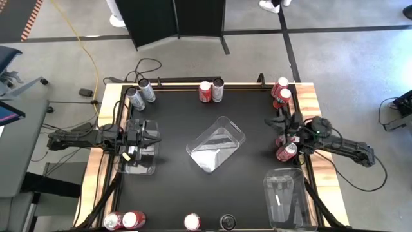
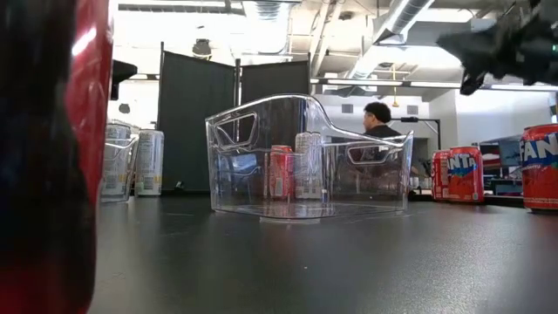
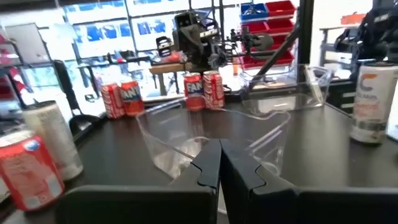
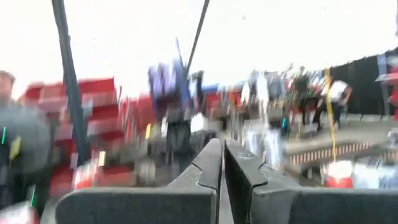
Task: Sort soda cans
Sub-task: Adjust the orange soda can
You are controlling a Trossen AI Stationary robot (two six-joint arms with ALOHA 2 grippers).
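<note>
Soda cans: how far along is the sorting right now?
Nothing looks sorted yet. The centre tray holds no cans, and the soda cans still stand along the table's edges: the silver pair and the red and silver pair on the far edge, red ones at the right. Nothing is in hand: left pincer and right pincer are both shut and hold no can. All the sorting remains.

The red soda cans point(image 2: 466, 174) read "FANTA", partly cut off at the low view's edge.
</note>
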